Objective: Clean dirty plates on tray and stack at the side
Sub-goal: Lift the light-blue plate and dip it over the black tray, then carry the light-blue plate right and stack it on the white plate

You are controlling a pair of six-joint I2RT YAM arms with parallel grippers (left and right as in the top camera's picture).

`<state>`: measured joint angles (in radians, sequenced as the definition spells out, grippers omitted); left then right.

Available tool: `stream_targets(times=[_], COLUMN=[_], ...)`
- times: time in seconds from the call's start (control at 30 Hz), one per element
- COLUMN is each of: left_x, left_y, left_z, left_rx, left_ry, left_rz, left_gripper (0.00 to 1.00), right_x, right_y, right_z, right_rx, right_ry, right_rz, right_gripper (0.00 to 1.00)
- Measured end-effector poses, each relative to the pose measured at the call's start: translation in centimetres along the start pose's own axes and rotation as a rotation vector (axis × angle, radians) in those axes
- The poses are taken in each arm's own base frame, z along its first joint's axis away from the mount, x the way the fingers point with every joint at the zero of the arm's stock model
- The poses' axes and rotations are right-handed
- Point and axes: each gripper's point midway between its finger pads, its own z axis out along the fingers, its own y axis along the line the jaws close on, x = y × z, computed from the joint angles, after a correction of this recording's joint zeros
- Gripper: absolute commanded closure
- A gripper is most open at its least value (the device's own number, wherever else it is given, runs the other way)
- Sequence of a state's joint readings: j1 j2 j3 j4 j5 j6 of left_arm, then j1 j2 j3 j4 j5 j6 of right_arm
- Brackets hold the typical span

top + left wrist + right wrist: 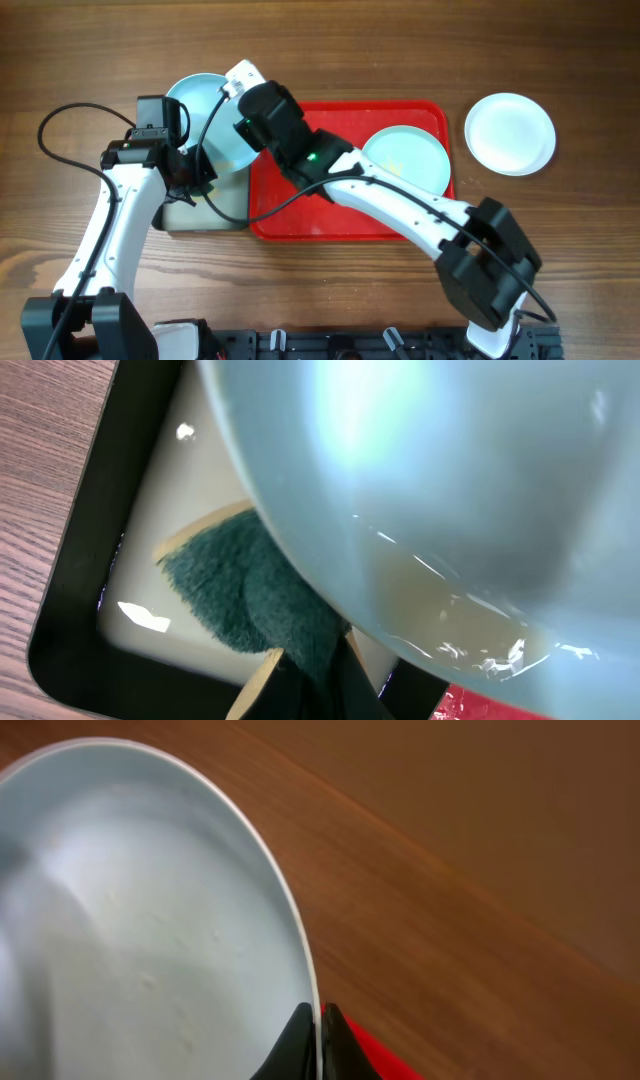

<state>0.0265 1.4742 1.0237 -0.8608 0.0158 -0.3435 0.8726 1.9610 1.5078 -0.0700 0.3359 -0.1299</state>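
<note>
My right gripper (pixel 319 1012) is shut on the rim of a pale aqua-blue plate (pixel 213 120) and holds it tilted over the black-rimmed tray, left of the red tray (pixel 345 222). The plate covers part of the right wrist view (pixel 140 920) and the left wrist view (pixel 430 500), where it shows a faint brownish smear. My left gripper (pixel 320 685) is shut on a dark green sponge (pixel 250 585) just under the plate. A second aqua-blue plate (pixel 405 160) lies in the red tray. A white plate (pixel 509 133) lies on the table to the right.
The small black-rimmed tray (pixel 205 215) with a pale inside sits left of the red tray, under the left gripper; it also shows in the left wrist view (pixel 90 560). The wooden table (pixel 80 60) surrounds everything. Black cables run along both arms.
</note>
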Motion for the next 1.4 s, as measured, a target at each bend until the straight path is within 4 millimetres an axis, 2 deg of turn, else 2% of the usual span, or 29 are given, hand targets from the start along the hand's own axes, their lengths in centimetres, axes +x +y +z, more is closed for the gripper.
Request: stream_targets(times=[0.1,0.23,0.4,0.6,0.87,0.97,1.07,1.23,1.4], left_x=[0.0,-0.3,-0.4,-0.5,-0.7,-0.8,-0.8,-0.9,-1.0], left_y=[-0.1,-0.3,-0.4,-0.5,-0.5,-0.5,-0.5,-0.6,-0.7], left_z=[0.0,0.0,0.0,0.0,0.0,0.0,0.0,0.0,0.0], left_rx=[0.003,0.017,0.020,0.023,0.025,0.026,0.027,0.029,0.038], left_ry=[0.000,-0.010,-0.014,-0.021,-0.029,-0.032,-0.032,-0.037,-0.038], left_rz=[-0.003,-0.003,-0.003,-0.002,-0.005,-0.004,-0.005,-0.005,-0.004], left_gripper=[0.96,0.96,0.96,0.96,0.96,0.96,0.96,0.96,0.96], right_x=[-0.7,-4.7,-8.0,-8.3,-8.3,-7.8,-6.0,-0.9,2.1], right_y=[0.0,-0.1,0.9,1.2,1.3,1.4,0.9,-2.1,-4.4], right_z=[0.3,-0.9,-2.9,-3.7,-3.8,-3.5,-2.7,-0.1,1.8], right_rx=[0.052,0.165,0.283,0.340,0.343,0.323,0.285,0.195,0.049], right_ry=[-0.033,-0.164,-0.255,-0.236,-0.233,-0.225,-0.175,-0.022,0.048], right_rz=[-0.143,-0.341,-0.513,-0.602,-0.600,-0.535,-0.417,-0.168,0.129], right_gripper=[0.96,0.96,0.96,0.96,0.96,0.96,0.96,0.96,0.96])
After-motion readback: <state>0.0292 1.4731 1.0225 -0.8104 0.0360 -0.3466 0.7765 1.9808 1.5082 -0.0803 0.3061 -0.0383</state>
